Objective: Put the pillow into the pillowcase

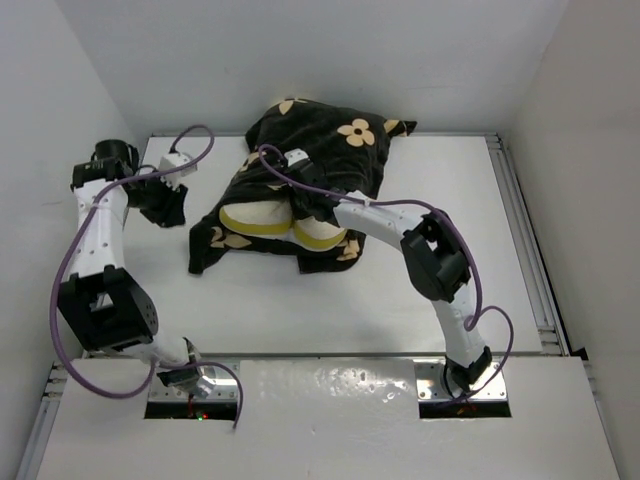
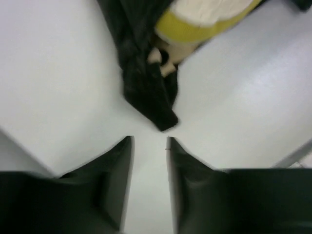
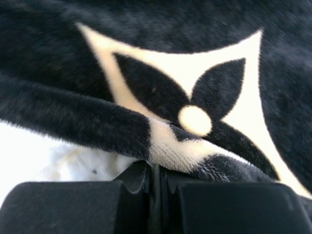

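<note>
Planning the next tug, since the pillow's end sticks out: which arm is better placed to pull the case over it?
Right. The right gripper is shut on the pillowcase hem beside the pillow; the left gripper is open, holding nothing.

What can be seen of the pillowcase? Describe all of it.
The pillowcase is black, plush-looking fabric printed with tan flower and star motifs. It lies rumpled on the white table, toward the far side, covering most of the pillow, whose cream, yellow-piped end pokes out of the near opening. The right gripper is shut on a fold of its hem. The left gripper stands open just short of a limp corner, not touching it.
</note>
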`<state>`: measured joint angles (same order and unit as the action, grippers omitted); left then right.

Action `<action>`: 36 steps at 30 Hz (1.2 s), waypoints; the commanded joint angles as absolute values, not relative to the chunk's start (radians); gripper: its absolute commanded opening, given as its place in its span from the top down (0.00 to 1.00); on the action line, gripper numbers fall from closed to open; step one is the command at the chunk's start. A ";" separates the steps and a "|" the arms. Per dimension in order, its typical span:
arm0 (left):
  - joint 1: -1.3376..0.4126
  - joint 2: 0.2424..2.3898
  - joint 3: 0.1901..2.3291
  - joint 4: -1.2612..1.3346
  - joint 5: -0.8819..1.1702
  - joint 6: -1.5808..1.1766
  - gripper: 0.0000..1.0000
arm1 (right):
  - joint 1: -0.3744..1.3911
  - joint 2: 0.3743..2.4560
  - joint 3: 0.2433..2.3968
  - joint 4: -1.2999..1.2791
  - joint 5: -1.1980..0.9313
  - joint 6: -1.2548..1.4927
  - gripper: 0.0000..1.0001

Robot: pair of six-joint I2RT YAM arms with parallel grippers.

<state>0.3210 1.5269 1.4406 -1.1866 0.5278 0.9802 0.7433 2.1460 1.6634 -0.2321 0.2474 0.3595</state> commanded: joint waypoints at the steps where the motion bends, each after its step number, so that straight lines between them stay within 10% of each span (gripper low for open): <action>1: 0.287 1.436 1.568 -1.091 0.604 1.009 0.73 | 0.719 2.085 1.730 -0.097 0.154 0.405 1.00; 2: 0.250 1.440 1.580 -1.077 0.618 1.005 0.98 | 0.707 2.086 1.741 -0.103 0.137 0.417 1.00; 9: 0.097 1.411 1.186 -0.818 0.652 1.088 1.00 | 0.652 2.135 1.799 -0.169 0.049 0.488 1.00; 29: -0.219 1.563 0.790 -0.045 0.135 0.937 0.37 | 0.640 2.106 1.778 -0.207 0.048 0.506 1.00; 35: -0.242 1.629 0.746 0.052 0.087 0.919 0.40 | 0.649 2.105 1.770 -0.224 0.049 0.506 1.00; 36: -0.242 1.637 0.749 0.052 0.094 0.907 0.59 | 0.649 2.102 1.766 -0.225 0.052 0.508 1.00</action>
<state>-0.2363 1.6085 0.7525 -0.0628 0.1333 0.9375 0.6701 2.1464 1.7443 -0.2737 -0.0231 0.4793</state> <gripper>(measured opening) 0.529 0.047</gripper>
